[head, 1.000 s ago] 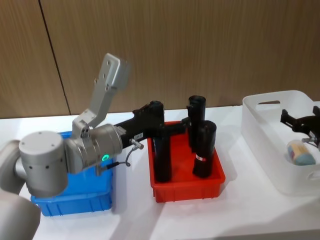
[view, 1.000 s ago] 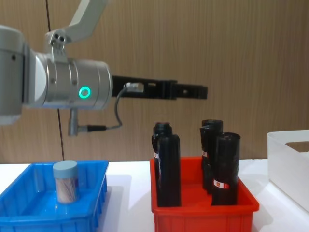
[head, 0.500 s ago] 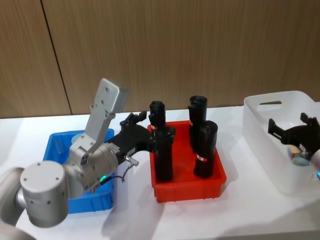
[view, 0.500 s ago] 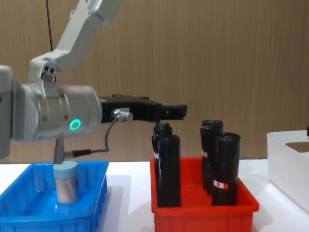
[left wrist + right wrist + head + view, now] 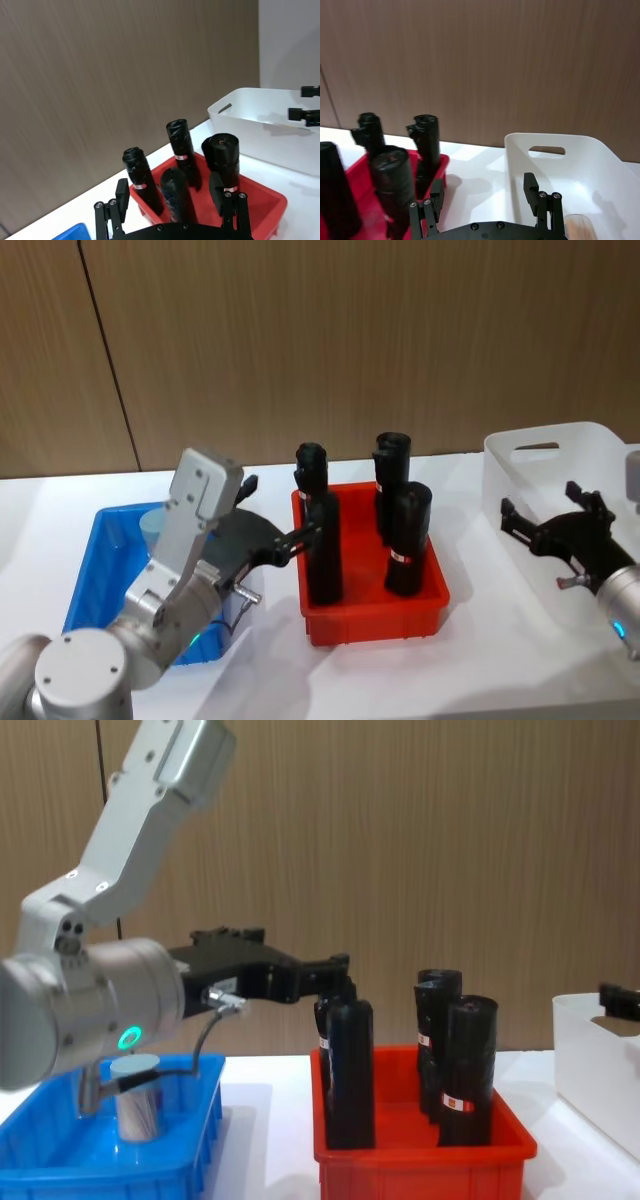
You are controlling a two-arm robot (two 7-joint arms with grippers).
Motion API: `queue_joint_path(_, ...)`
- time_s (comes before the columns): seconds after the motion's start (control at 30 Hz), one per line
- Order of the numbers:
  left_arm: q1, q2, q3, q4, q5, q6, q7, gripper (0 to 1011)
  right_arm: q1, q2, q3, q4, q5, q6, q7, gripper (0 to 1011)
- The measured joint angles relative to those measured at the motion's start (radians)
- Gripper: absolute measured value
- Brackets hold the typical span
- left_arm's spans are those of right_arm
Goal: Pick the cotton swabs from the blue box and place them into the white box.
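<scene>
Tub of cotton swabs [image 5: 136,1105] stands upright in blue box [image 5: 40,1170], left of red bin [image 5: 375,625]. Left gripper [image 5: 170,185] hovers at the red bin's left edge, fingers wide, empty. Right gripper [image 5: 541,500], right of the red bin, hangs over white box [image 5: 540,570], fingers wide, empty.

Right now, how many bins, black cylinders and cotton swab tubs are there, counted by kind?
Bins: 3, a blue bin, a red bin, a white bin.
Black cylinders: 4, all in the red bin.
Cotton swab tubs: 2, one in the blue bin, one in the white bin.
Total: 9.
</scene>
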Motion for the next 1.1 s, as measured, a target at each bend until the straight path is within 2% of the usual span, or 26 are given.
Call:
queue_joint_path(0.23, 0.058, 0.022, 0.013, -0.038, 0.034, -0.069, 0.095, 1004, -0.066, 0.005, -0.017, -0.088, 0.003, -0.012, -0.001, 1001)
queue_joint_path(0.47, 0.085, 0.032, 0.019, -0.056, 0.05, -0.101, 0.14, 1004, -0.139, 0.011, -0.037, -0.186, 0.008, -0.026, -0.003, 1001)
queue_joint_path(0.7, 0.088, 0.033, 0.02, -0.058, 0.052, -0.105, 0.145, 1004, -0.191, 0.015, -0.05, -0.254, 0.011, -0.034, -0.004, 1001)
queue_joint_path(1.1, 0.087, 0.033, 0.019, -0.057, 0.052, -0.105, 0.146, 1004, -0.201, 0.015, -0.052, -0.267, 0.011, -0.036, -0.004, 1001)
